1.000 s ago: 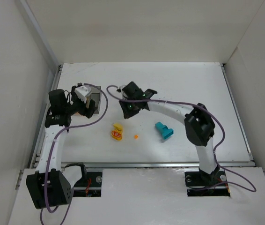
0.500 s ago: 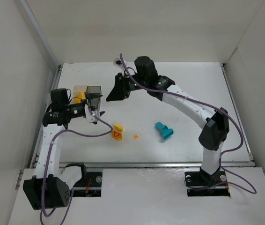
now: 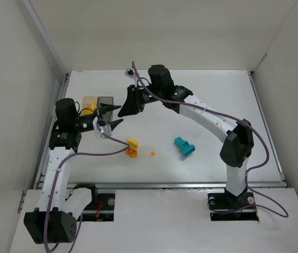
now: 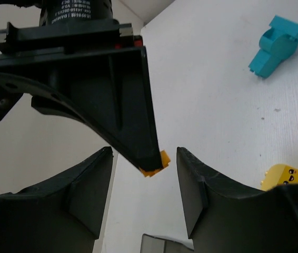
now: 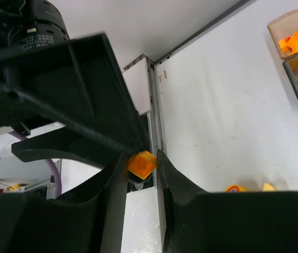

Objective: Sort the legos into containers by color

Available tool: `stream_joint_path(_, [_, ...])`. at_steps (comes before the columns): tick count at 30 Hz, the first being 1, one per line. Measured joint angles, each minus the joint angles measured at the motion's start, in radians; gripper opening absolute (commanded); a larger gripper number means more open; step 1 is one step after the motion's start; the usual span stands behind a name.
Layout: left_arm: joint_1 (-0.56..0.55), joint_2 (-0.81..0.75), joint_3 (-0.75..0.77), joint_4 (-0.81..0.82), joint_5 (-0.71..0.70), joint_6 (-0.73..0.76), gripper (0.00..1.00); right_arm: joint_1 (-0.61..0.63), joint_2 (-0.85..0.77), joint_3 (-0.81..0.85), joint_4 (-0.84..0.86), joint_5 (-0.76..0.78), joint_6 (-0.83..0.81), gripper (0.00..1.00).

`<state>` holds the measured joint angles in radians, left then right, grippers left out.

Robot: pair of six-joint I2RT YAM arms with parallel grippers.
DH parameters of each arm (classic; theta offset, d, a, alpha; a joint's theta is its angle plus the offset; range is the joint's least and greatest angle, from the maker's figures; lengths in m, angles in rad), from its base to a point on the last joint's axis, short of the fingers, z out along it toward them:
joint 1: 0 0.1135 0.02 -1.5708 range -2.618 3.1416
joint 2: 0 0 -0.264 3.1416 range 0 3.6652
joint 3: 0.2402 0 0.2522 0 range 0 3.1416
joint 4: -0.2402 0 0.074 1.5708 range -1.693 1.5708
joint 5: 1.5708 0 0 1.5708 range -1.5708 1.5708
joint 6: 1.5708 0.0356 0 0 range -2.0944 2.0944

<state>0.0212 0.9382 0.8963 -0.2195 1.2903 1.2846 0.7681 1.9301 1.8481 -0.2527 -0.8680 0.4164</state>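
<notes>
a robot lab test cell: white table [image 3: 217, 100] inside plain white panels [image 3: 7, 79], two cabled arms [image 3: 207, 113]

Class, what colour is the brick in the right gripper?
Orange: the small square plastic brick in the right gripper shows best in the right wrist view.

Open toward the rear right corner of the table [image 3: 228, 89]. Cramped by the left edge: amber box [image 3: 89, 100], grey box [image 3: 106, 101], and the right gripper [image 3: 122, 109], pinching an orange brick [image 5: 141, 163], between the spread fingers [image 4: 86, 195] of the left gripper [image 3: 119, 115]. Gaps near the front edge around yellow piece [image 3: 132, 148], orange bit [image 3: 152, 153], teal block [image 3: 184, 146].
</notes>
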Motion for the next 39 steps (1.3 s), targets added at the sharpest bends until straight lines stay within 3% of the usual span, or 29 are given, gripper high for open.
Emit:
stream_joint_path(10, [-0.027,-0.005,-0.006,0.030,0.004,-0.073,0.44,0.001,0.008,0.023,0.000,-0.013,0.007,0.00])
stream_joint_path(16, [-0.027,-0.005,-0.013,0.054,-0.011,-0.112,0.17,0.001,0.008,0.023,0.000,-0.014,0.006,0.00])
stream_joint_path(23, [-0.026,-0.005,-0.021,0.086,-0.037,-0.123,0.00,-0.004,0.008,0.023,0.000,-0.003,0.040,0.00])
stream_joint_path(32, [-0.026,-0.014,-0.039,0.103,-0.046,-0.127,0.00,-0.006,0.008,0.019,0.000,0.002,0.044,0.00])
stream_joint_path(34, [-0.026,-0.016,-0.040,0.102,-0.056,-0.130,0.00,-0.005,0.008,0.015,0.001,0.008,0.044,0.05])
stream_joint_path(35, [-0.026,-0.018,-0.040,0.098,-0.066,-0.131,0.07,-0.005,0.008,0.011,0.003,0.012,0.044,0.10])
stream_joint_path(36, [-0.027,-0.018,-0.040,0.092,-0.074,-0.131,0.24,-0.005,0.006,0.004,0.011,0.018,0.045,0.17])
stream_joint_path(37, [-0.027,-0.018,-0.040,0.085,-0.088,-0.135,0.31,-0.005,0.005,-0.003,0.016,0.027,0.044,0.28])
stream_joint_path(39, [-0.032,-0.019,-0.040,0.060,-0.127,-0.150,0.41,-0.007,-0.006,-0.037,0.029,0.055,0.039,0.36])
